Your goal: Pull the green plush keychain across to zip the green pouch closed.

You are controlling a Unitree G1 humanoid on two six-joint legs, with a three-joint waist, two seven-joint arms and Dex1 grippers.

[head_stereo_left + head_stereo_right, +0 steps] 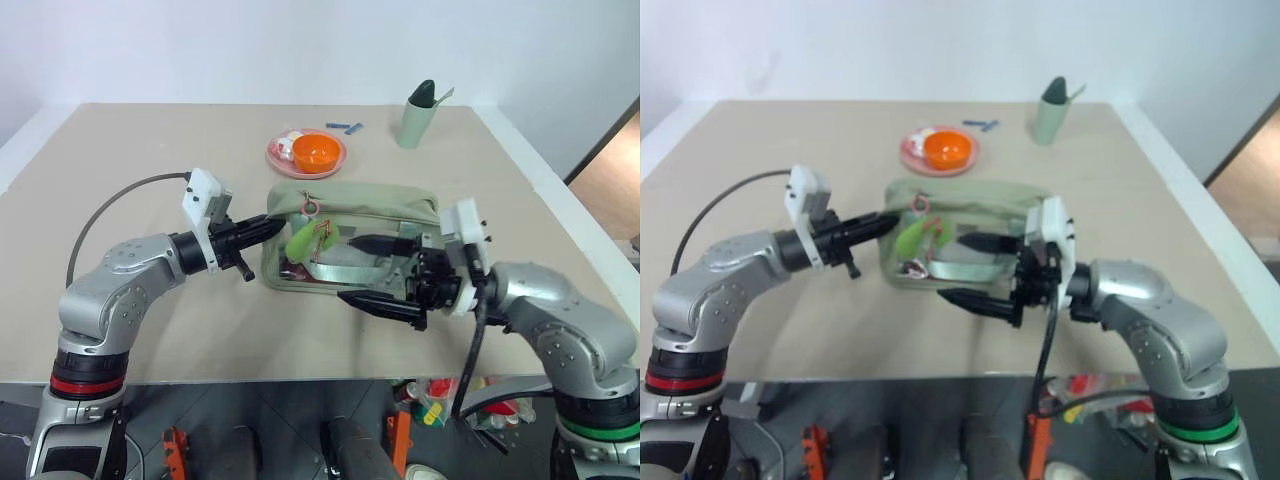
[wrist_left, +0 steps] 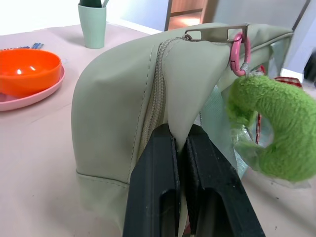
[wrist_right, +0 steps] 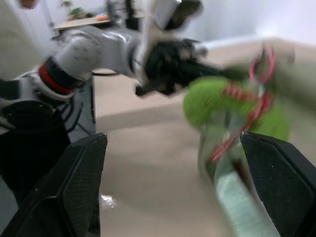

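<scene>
An orange bowl (image 1: 316, 152) and cup (image 1: 418, 118) stand behind the pouch (image 1: 360, 200) — well apart. The pouch lies crosswise; the left gripper (image 2: 180, 148) pinches its end fabric, the right gripper (image 1: 372, 270) gapes empty beside the keychain (image 1: 301, 240).

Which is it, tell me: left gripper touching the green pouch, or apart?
Touching. The left wrist view shows the left gripper shut on a fold of the green pouch beside its zipper.

A robot test lab is suggested: a plain beige table (image 1: 150, 330) is set against bare white walls (image 1: 250, 45), with a clear plastic bag of colourful items on the dark floor (image 1: 440, 400) at the lower right.
</scene>
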